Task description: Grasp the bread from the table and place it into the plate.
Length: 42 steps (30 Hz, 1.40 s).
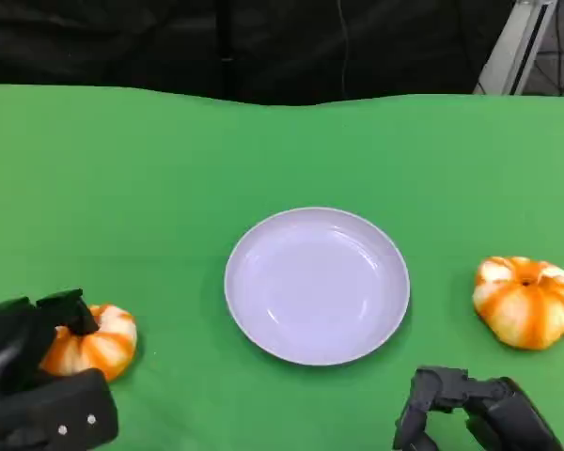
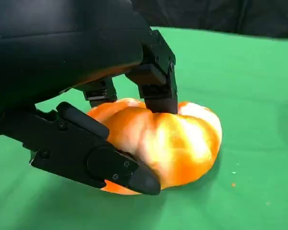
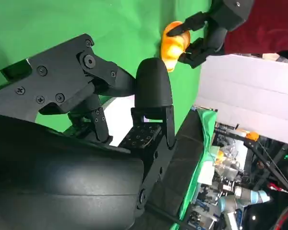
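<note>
An orange-and-white pumpkin-shaped bread (image 1: 99, 340) (image 2: 177, 141) lies on the green table at the near left. My left hand (image 1: 33, 376) (image 2: 86, 96) grips it, with fingers pressing on its top and the thumb along its near side. The bread still looks to be resting on the cloth. The white round plate (image 1: 263, 310) sits in the middle of the table with nothing in it, to the right of the held bread. My right hand (image 1: 475, 413) (image 3: 149, 115) hovers at the near right with its fingers curled in and nothing in them.
A second orange-and-white bread (image 1: 528, 301) lies at the right, beyond my right hand. The green cloth (image 1: 169, 169) ends at a dark backdrop at the far edge. The right wrist view shows the left hand with its bread (image 3: 173, 45) in the distance and lab clutter off the table.
</note>
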{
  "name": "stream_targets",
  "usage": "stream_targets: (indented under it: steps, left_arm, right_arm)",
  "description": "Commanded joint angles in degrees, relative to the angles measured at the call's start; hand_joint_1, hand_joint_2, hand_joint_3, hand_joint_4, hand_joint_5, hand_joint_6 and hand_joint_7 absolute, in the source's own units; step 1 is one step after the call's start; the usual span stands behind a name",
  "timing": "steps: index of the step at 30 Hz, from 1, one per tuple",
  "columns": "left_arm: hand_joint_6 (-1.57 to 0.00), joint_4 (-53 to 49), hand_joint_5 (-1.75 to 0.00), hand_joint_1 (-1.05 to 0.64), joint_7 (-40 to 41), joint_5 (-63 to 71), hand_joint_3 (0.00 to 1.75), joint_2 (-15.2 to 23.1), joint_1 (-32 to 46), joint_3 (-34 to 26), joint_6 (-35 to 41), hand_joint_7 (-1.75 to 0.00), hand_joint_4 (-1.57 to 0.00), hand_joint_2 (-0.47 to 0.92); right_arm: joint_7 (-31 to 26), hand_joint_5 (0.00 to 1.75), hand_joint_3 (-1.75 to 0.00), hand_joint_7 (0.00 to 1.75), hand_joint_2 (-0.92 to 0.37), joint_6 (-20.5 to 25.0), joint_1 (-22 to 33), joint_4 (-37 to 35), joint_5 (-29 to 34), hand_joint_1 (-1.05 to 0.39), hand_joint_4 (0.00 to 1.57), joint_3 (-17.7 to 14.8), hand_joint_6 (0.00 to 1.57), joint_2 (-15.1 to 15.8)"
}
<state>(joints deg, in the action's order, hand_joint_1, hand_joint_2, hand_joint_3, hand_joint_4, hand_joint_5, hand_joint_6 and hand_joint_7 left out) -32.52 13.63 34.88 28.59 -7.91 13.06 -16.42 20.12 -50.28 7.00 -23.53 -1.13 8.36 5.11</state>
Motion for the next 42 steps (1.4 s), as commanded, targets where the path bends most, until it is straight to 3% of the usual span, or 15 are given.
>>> stream_targets:
  steps: [1,6,16,24,32,42]
  left_arm:
    - [-0.51,-0.3,-1.75,-0.16,4.4,-1.3,0.00,-0.2,0.8,-1.4,-3.0,-1.74,-0.67,0.81]
    - [-0.54,3.4,-1.75,-0.16,5.8,-1.3,0.00,-0.2,2.0,-2.2,-4.0,-1.71,-0.68,0.82]
    - [-0.54,22.0,-1.75,-0.16,5.2,0.1,0.00,-0.5,6.9,-4.7,-4.4,-1.61,-0.61,0.82]
    - [-0.53,35.3,-1.75,-0.13,2.0,0.0,0.00,-4.7,7.4,-4.7,-2.4,-1.60,-0.59,0.80]
    - [-0.60,38.2,-1.72,-0.10,-1.3,0.4,0.00,-9.9,3.8,-2.5,-1.5,-1.52,-0.63,0.77]
    - [-0.55,30.8,-1.75,-0.10,-5.4,-0.8,0.00,-15.7,-4.1,2.3,-1.5,-1.57,-0.59,0.78]
  right_arm:
    - [-0.5,1.55,-0.92,1.33,-0.63,0.2,0.0,0.1,0.1,-0.23,0.81,-0.3,0.78,0.6]
    - [-0.3,1.55,-0.93,1.34,-0.62,0.2,-0.1,0.1,-0.4,-0.22,0.81,-0.2,0.78,0.5]
    - [0.1,1.56,-0.93,1.34,-0.62,-0.4,-0.5,-0.6,-0.5,-0.24,0.79,-0.2,0.77,0.7]
    - [0.3,1.55,-0.92,1.33,-0.63,-0.7,-0.8,-1.5,-1.0,-0.24,0.80,-0.3,0.78,0.6]
    - [-0.2,1.56,-0.91,1.33,-0.63,-0.5,-0.5,-1.0,0.1,-0.24,0.81,-0.1,0.78,0.5]
    - [-0.2,1.54,-0.91,1.32,-0.62,-0.9,-1.3,-2.2,0.0,-0.23,0.82,0.0,0.79,0.2]
